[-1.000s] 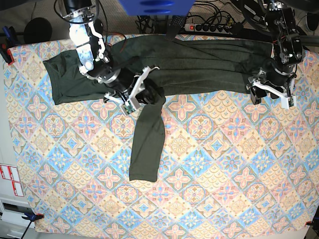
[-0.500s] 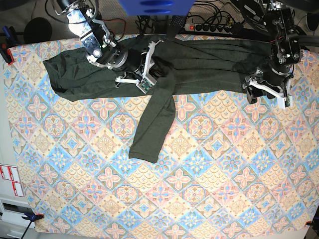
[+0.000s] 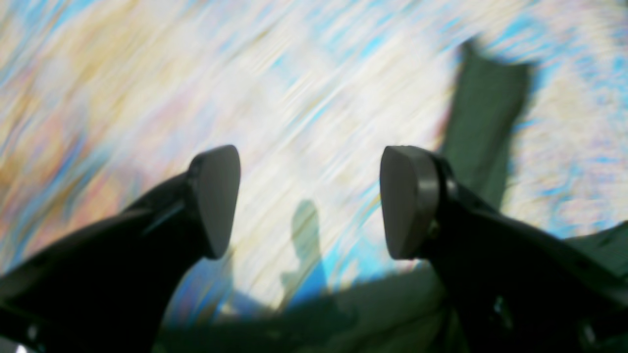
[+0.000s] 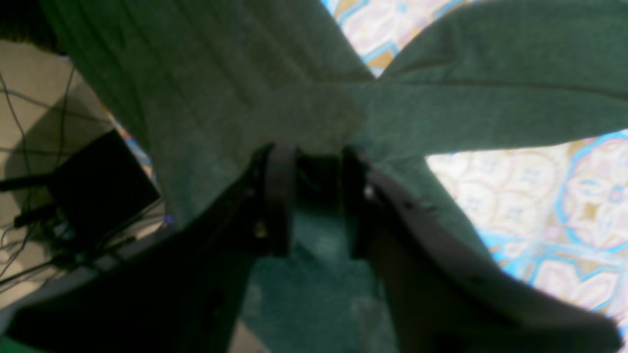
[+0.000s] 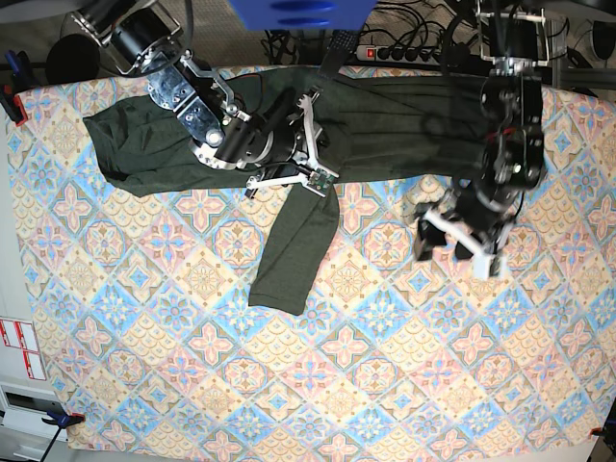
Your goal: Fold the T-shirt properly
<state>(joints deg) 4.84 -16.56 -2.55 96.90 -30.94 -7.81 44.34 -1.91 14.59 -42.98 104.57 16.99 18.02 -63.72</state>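
Observation:
The dark olive T-shirt (image 5: 404,125) lies stretched across the far part of the table, with one long sleeve (image 5: 294,245) trailing toward the near side. My right gripper (image 5: 313,135) (image 4: 318,196) hovers above the shirt (image 4: 235,88) where that sleeve joins the body. Its fingers stand a little apart, their tips above a fold of cloth. My left gripper (image 5: 457,245) (image 3: 309,201) hovers open and empty over the patterned cloth, just off the shirt's near edge (image 3: 343,314). The sleeve (image 3: 485,122) shows blurred beyond it.
A patterned tablecloth (image 5: 385,366) covers the table. A power strip (image 5: 404,53) and cables run along the far edge, and a blue object (image 5: 298,12) hangs over it. A clamp (image 5: 12,96) grips the left edge.
My left arm has swung from the shirt's left end down toward the table's middle. My right gripper has shifted left along the shirt, and its jaws have parted.

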